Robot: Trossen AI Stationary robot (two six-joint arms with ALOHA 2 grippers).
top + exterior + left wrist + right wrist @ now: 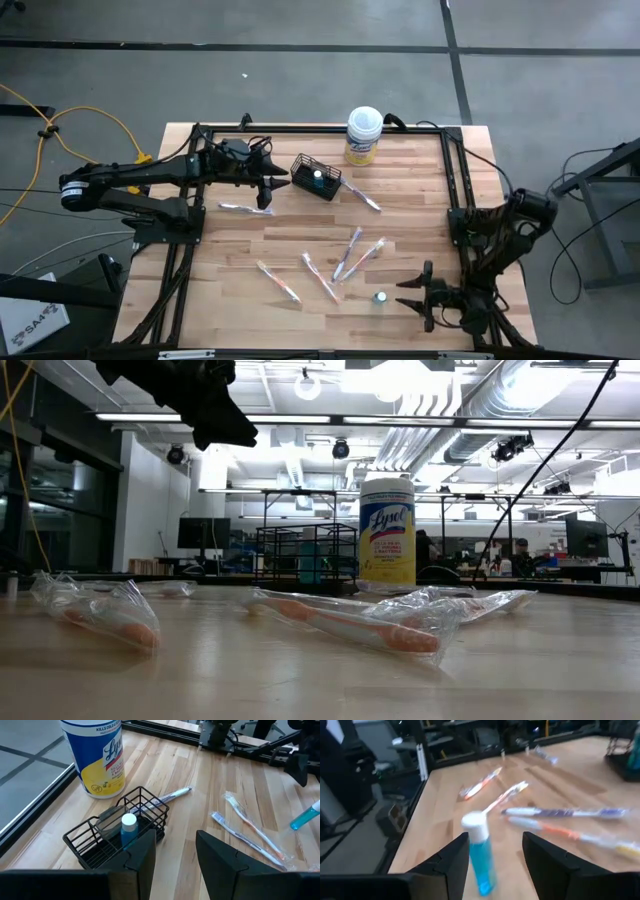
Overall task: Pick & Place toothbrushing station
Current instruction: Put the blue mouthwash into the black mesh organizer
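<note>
Both jaws spread and empty, left gripper (281, 190) beside black wire basket (316, 178) holding one teal tube, near yellow-labelled canister (363, 135); right gripper (408, 292) facing second upright tube (380, 297), wrapped toothbrushes (352, 254) scattered mid-table.

Robotics lab or industrial workshop, not a home. Low view looks past the light wooden butcher-block tabletop (560, 660) into a large open hall: exposed silver ventilation ducts (470, 405) and long fluorescent strip lights (300, 418) on the ceiling, black hanging cables (560, 440), dark monitors (203, 532) and workbenches along the far side, a few people seated in the distance (520, 550). High view shows a bare grey concrete floor (300, 80) with dark seam lines, a yellow extension cord (60, 125) snaking beside the tabletop's left edge, and a black metal frame (320, 128) bolted around the tabletop edges carrying two dark robot arms (150, 180).
</note>
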